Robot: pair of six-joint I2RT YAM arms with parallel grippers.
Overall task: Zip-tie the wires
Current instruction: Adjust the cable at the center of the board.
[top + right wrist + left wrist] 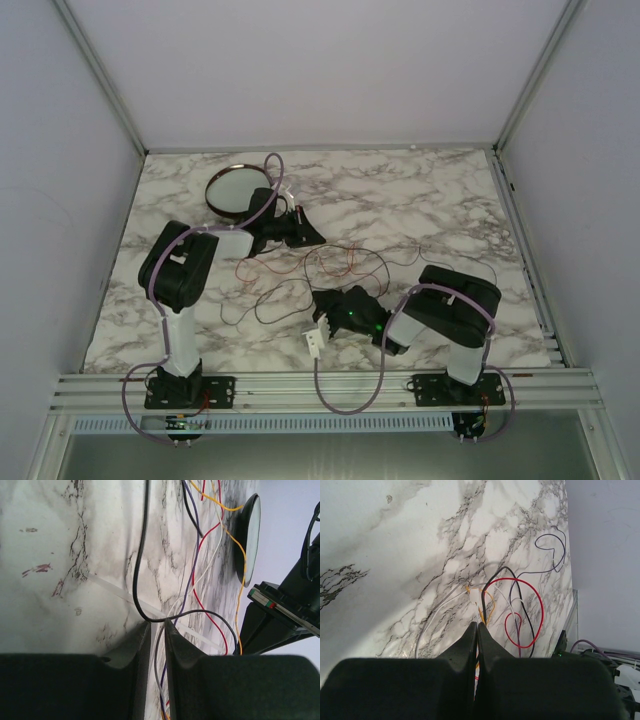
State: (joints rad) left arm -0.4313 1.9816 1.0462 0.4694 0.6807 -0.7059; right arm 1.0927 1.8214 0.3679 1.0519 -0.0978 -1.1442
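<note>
Low over wires (143, 530), right gripper (157, 623) tilted down, slightly parted.

Loose tangle of thin multicoloured wires (340, 262), centre of table (450, 190)

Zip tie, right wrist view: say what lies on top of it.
A black wire crosses over the zip tie. The right claw leaves its middle in view.

Smooth marble-look table (450, 200), plastic-sheathed wires (338, 262)
</note>
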